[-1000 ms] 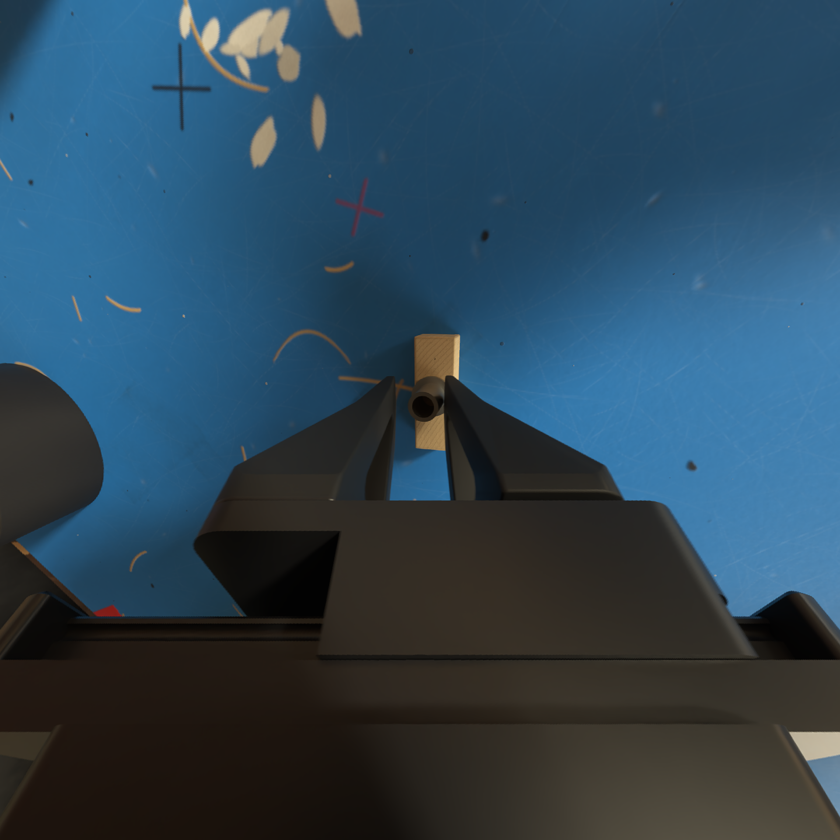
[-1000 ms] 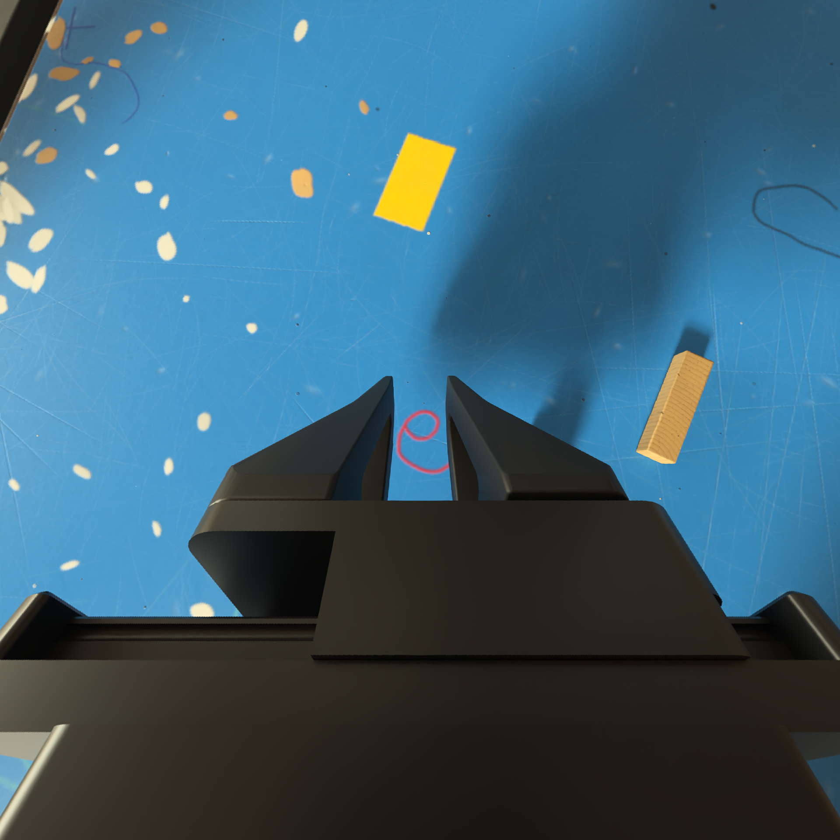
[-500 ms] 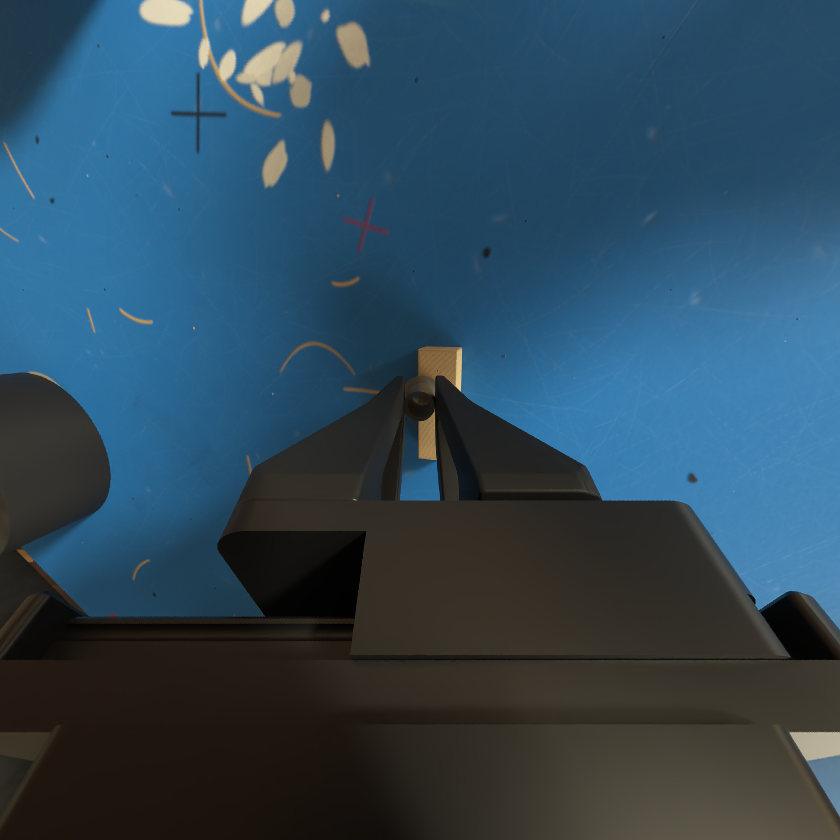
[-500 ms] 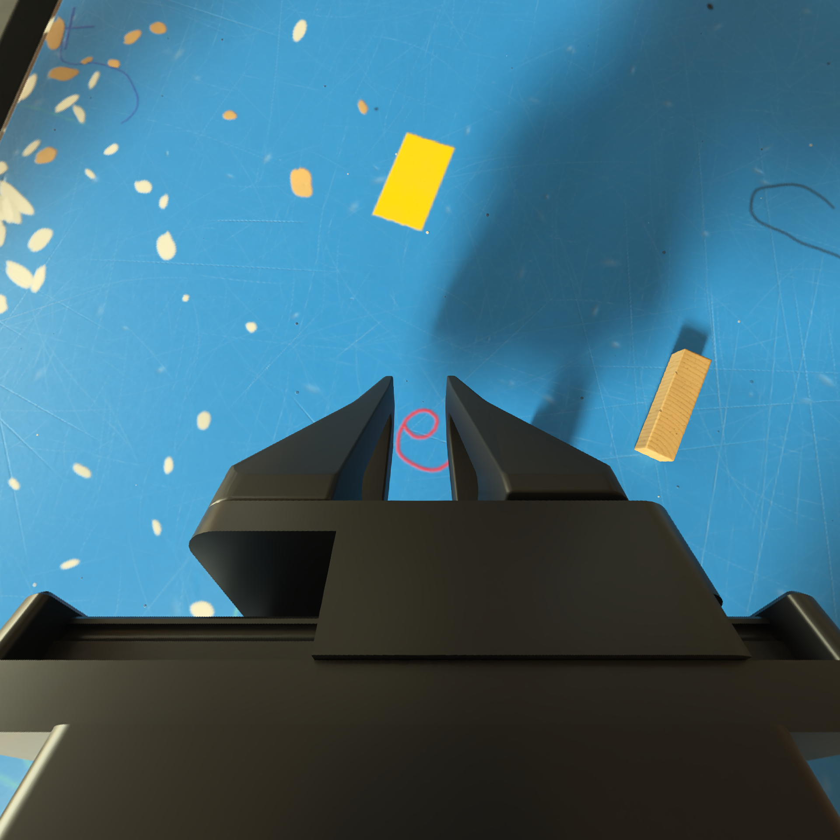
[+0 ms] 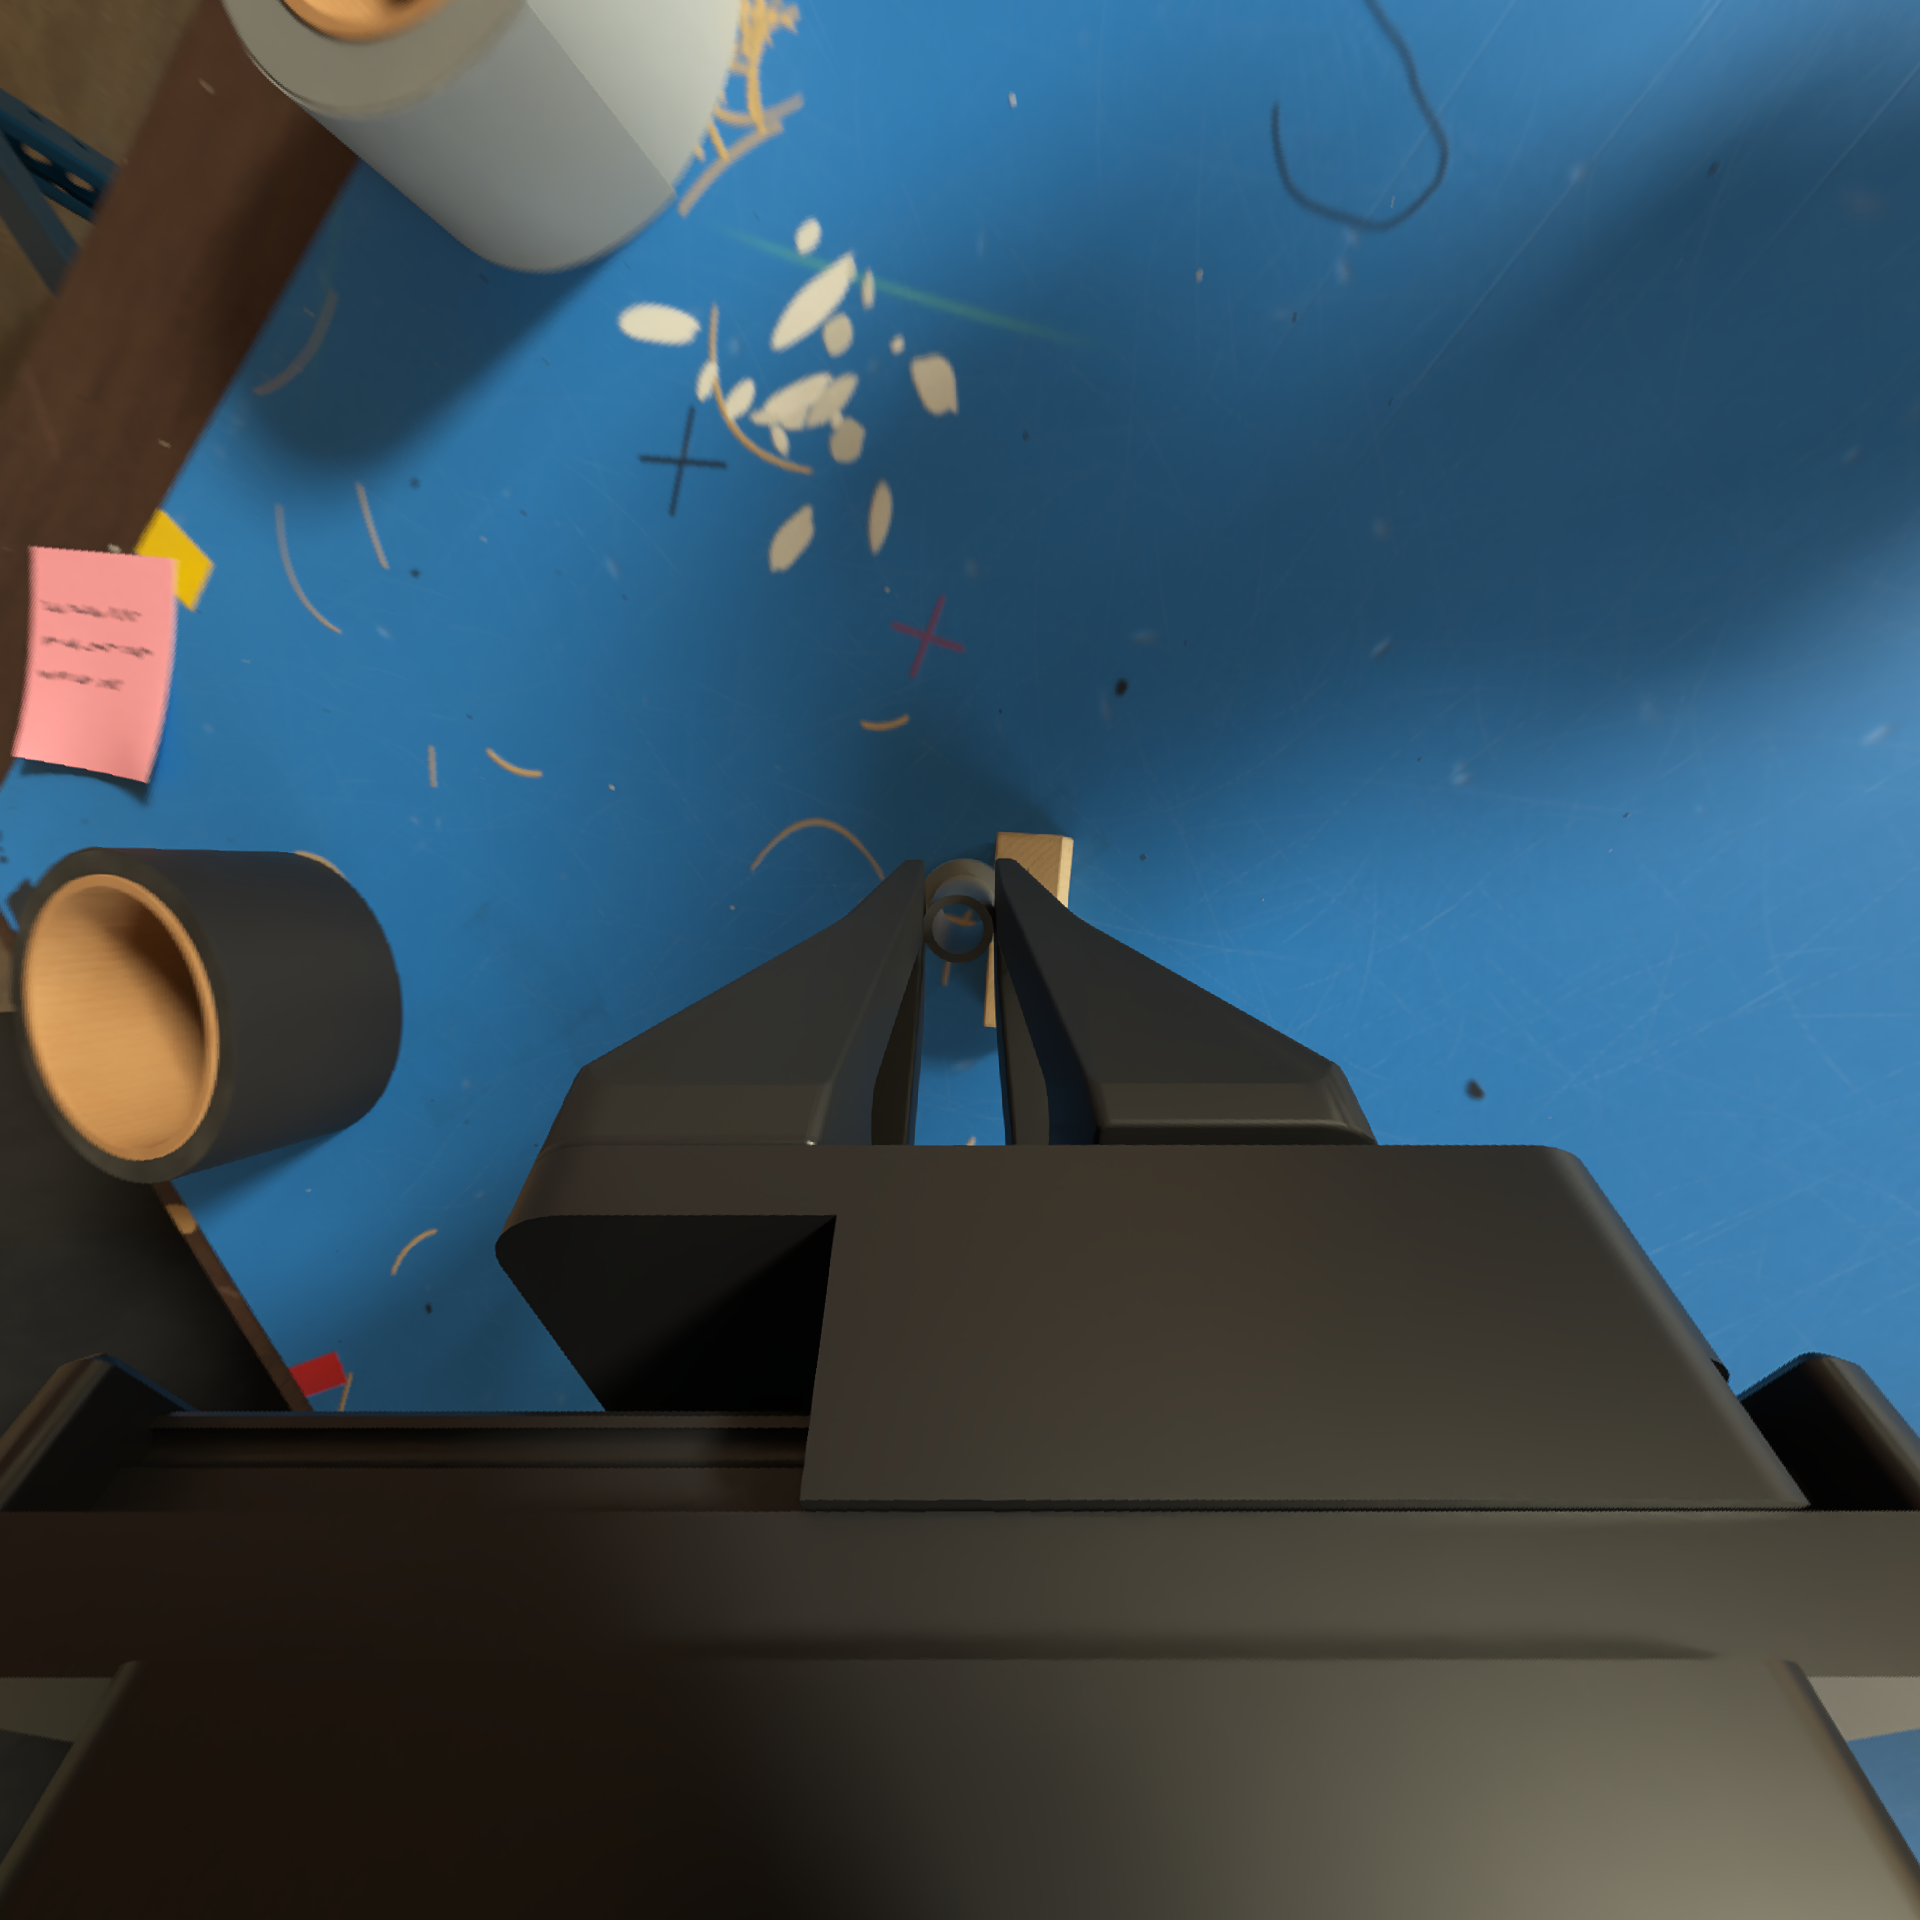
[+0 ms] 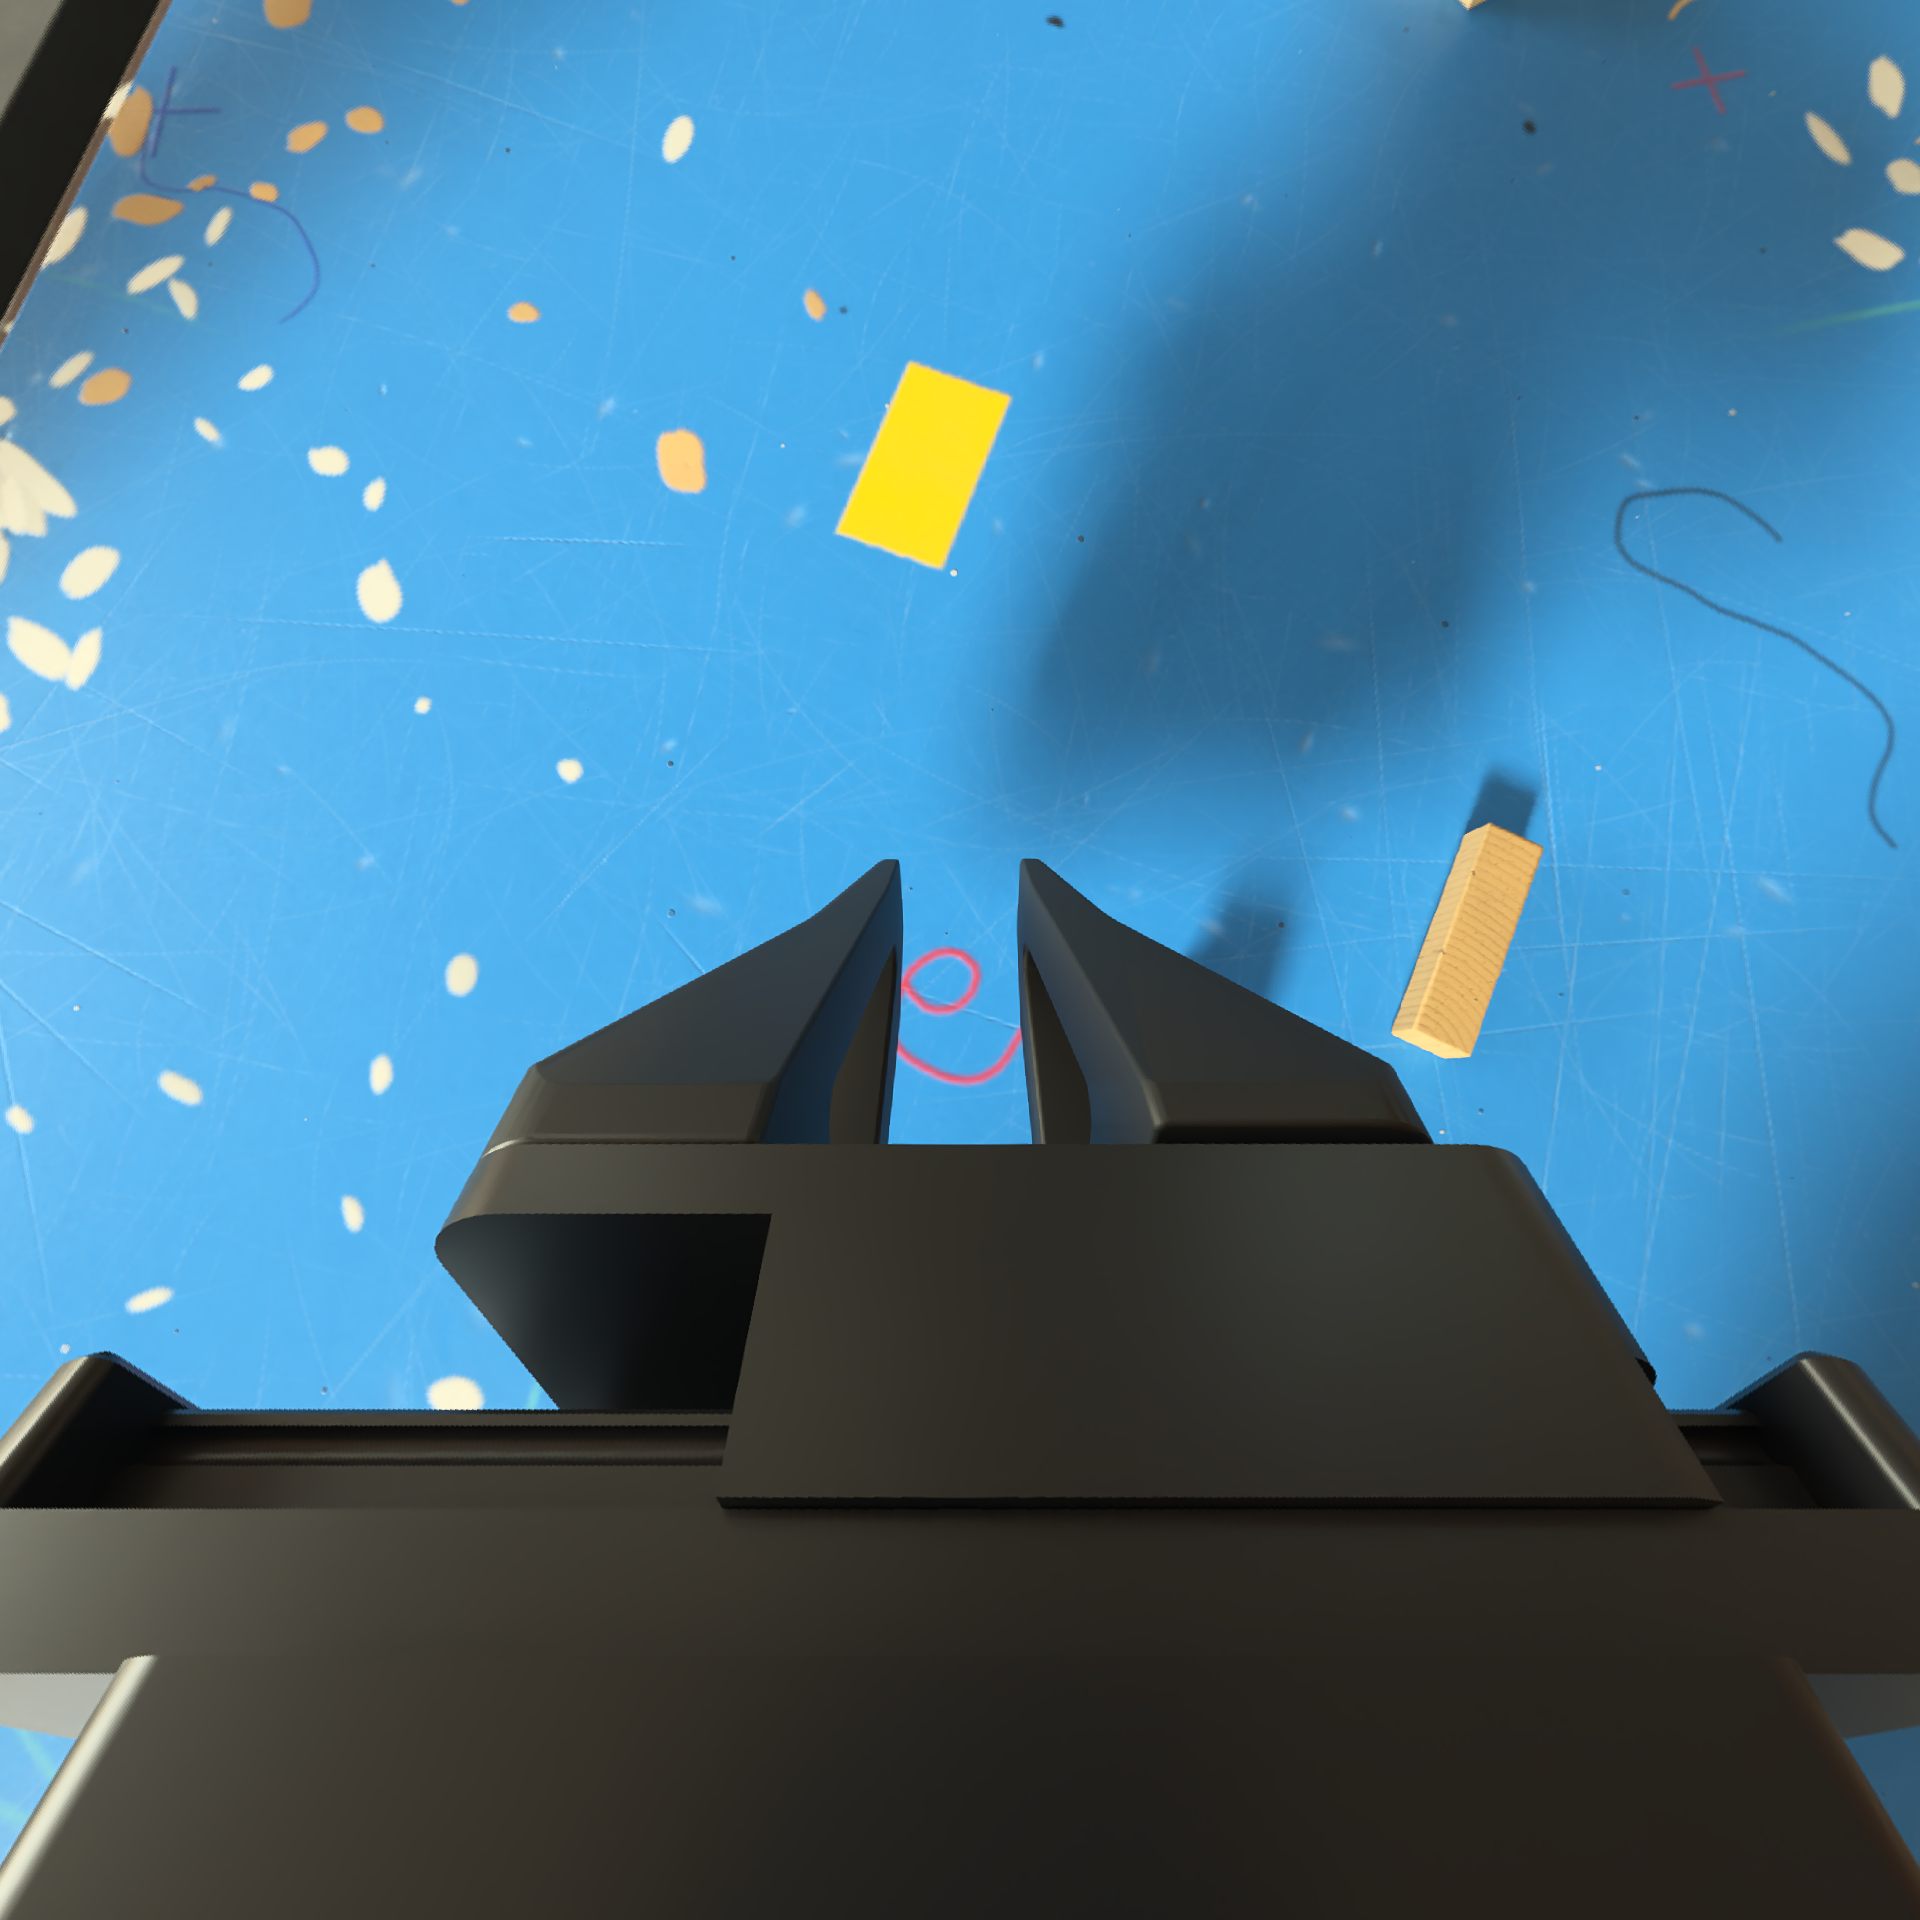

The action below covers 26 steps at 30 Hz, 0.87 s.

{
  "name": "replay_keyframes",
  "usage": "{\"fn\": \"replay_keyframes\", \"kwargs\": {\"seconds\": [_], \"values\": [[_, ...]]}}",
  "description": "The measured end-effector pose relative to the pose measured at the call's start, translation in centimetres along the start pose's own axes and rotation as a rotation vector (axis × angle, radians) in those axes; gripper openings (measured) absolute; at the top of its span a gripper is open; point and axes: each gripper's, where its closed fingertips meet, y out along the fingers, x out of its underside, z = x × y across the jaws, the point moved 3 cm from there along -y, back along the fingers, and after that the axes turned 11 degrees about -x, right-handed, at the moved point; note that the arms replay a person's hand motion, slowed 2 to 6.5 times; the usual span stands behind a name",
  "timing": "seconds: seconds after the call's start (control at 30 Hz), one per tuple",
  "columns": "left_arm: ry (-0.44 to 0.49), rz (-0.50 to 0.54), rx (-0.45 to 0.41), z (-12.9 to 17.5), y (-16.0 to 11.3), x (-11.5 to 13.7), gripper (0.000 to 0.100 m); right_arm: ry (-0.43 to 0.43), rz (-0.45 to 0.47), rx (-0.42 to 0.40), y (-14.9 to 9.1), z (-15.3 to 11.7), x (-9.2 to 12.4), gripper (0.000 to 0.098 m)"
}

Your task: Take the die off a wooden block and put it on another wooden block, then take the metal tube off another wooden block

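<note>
On my left wrist view, the left gripper (image 5: 958, 914) is clenched on the metal tube (image 5: 957, 928), both fingertips pressed to its sides. The tube's long axis runs straight along the fingers, pointing away from the camera, so I look down its open end: a dull grey ring with a hollow bore. Just past it, mostly behind the right finger, a pale wooden block (image 5: 1031, 871) lies on the blue table (image 5: 1455, 623), its length running away from me. I cannot tell whether the tube touches it. Off to the left sits a black tape roll (image 5: 208, 1013), farther out a pink note (image 5: 94, 662), and a grey tape roll (image 5: 499, 114) at the far edge.

On my right wrist view, the right gripper (image 6: 958, 883) hangs released and empty; another wooden block (image 6: 1467, 940) lies to its right, angled away, with a yellow patch (image 6: 924, 464) beyond.
</note>
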Motion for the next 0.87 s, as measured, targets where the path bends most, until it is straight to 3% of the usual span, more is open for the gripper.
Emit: {"fn": "replay_keyframes", "kwargs": {"seconds": [0.23,0.5,0.87], "values": [[-0.037,0.118,-0.036,0.0,-2.7,-2.0,0.011,-0.022,0.027,0.033,-0.4,0.1,-0.6,0.0186],[-0.08,0.277,-0.02,0.6,-5.9,-4.8,0.011,-0.055,0.064,0.091,-1.1,0.4,-1.6,0.0183],[-0.189,0.542,0.126,3.2,-9.6,-9.4,0.011,-0.105,0.176,0.218,-2.7,1.2,-3.2,0.0187]]}}
